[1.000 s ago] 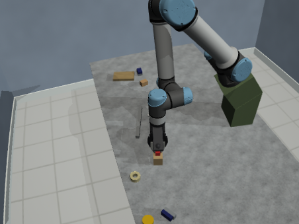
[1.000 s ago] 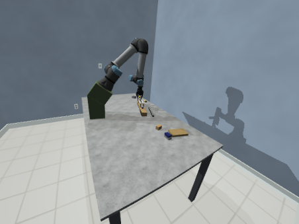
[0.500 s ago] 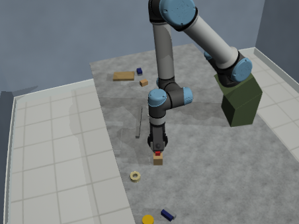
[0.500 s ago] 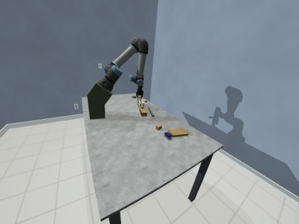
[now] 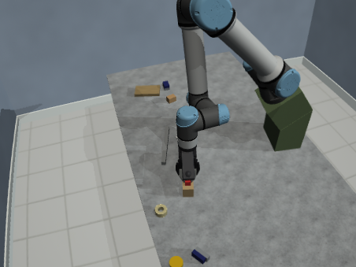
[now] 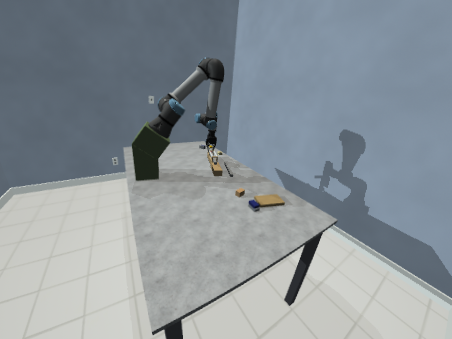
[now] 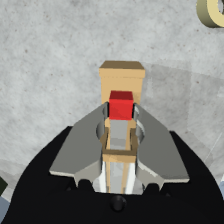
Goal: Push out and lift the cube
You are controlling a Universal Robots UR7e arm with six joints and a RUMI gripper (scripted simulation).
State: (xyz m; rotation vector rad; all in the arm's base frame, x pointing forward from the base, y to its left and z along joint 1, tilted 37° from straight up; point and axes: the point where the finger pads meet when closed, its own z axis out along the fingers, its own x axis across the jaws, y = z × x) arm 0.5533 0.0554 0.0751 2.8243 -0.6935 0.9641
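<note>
The red cube [image 5: 188, 183] sits on the tan ledge [image 5: 188, 190] at the channel's end, just behind the raised lip [image 7: 122, 70]. My gripper [image 5: 188, 178] points straight down over that end. In the wrist view its two fingertips flank the red cube [image 7: 121, 105] and are shut on it. The tan channel [image 7: 118, 150] runs back under my palm and is mostly hidden by the fingers. In the exterior view the channel [image 6: 216, 167] lies along the table below the gripper [image 6: 212, 146]. The cube is still low, at ledge level.
A thin dark rod [image 5: 166, 145] lies on the table left of the channel. A cream ring [image 5: 161, 208], a yellow disc [image 5: 176, 261] and a blue block [image 5: 200, 255] lie nearer the front. A tan plate [image 5: 147, 90] and two small cubes lie at the back. The green arm base [image 5: 285, 120] stands right.
</note>
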